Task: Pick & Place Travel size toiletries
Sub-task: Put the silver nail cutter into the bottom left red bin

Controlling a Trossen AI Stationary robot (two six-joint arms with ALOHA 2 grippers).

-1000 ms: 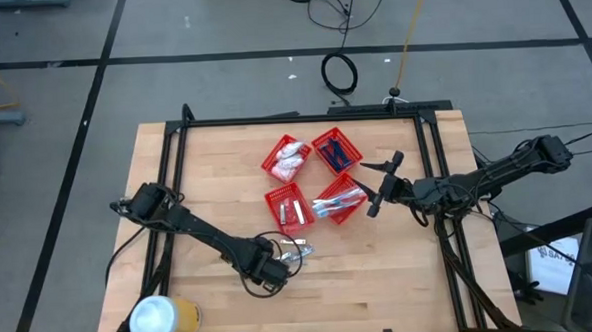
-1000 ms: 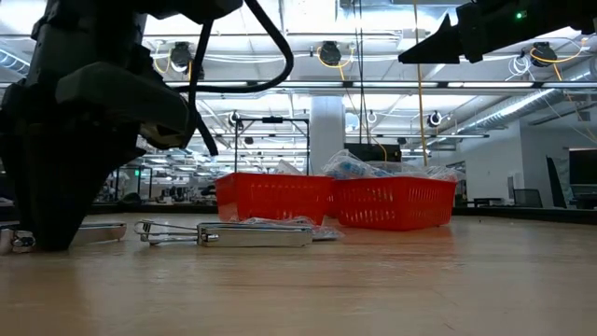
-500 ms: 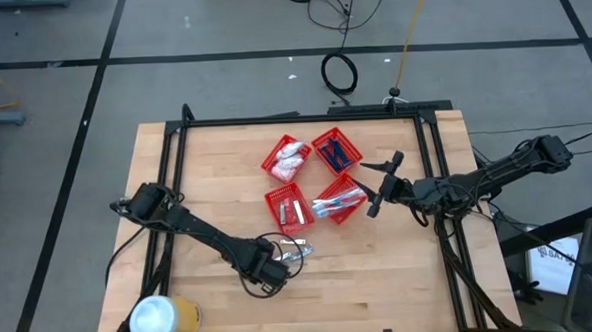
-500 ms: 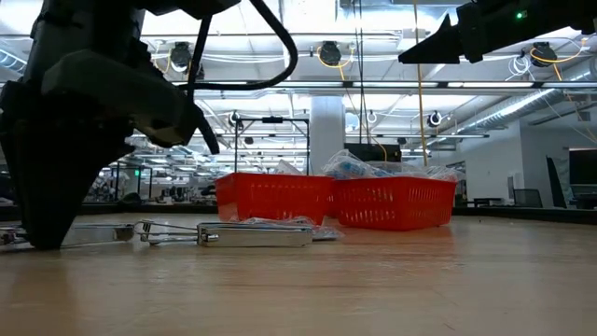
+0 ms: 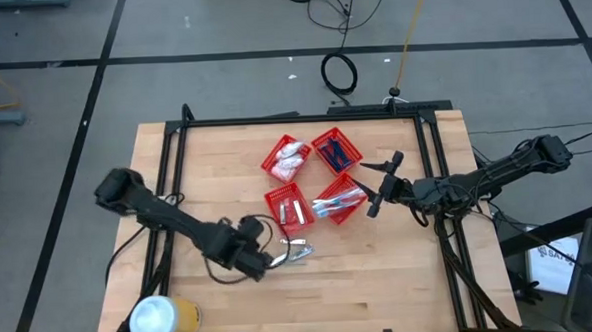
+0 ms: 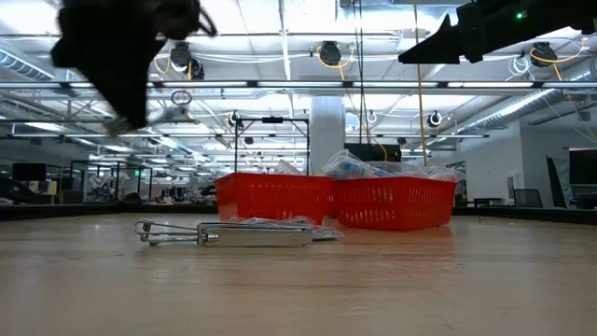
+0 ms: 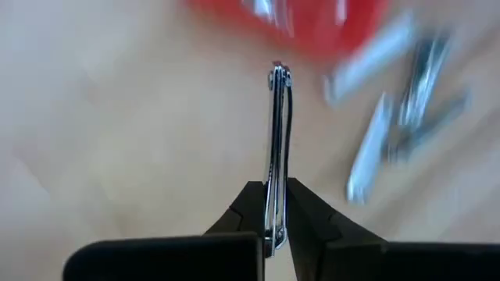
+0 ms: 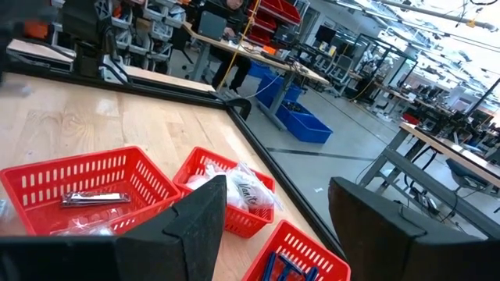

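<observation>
Above the table's near middle, my left gripper point(image 5: 263, 256) is shut on a thin silvery metal clipper point(image 7: 277, 133), one of the travel size toiletries. In the low view the gripper point(image 6: 126, 65) is high at the left, blurred. Two or three more silvery pieces point(image 5: 296, 251) lie flat on the wood just right of it point(image 6: 229, 233). Four red mesh baskets point(image 5: 286, 207) hold other toiletries. My right gripper point(image 5: 377, 187) hangs open and level beside the baskets, at the right point(image 8: 277, 234). My left gripper pinches the clipper's near end point(image 7: 275, 204) between its two fingers, which press on its flat faces. The fingers point(image 7: 306, 215) slant steeply down and lie along the piece. The clipper sticks out past the fingertips, lifted clear of the table.
A yellow can with a white lid point(image 5: 163, 319) stands at the near left corner. A black frame point(image 5: 304, 117) runs along the table's far and side edges. Bare wood lies left of the baskets and along the near edge.
My left gripper has shut on the silvery clipper where it lay on the table, then risen with it and tipped. The clipper is now lifted clear; the other silvery pieces stay where they were.
</observation>
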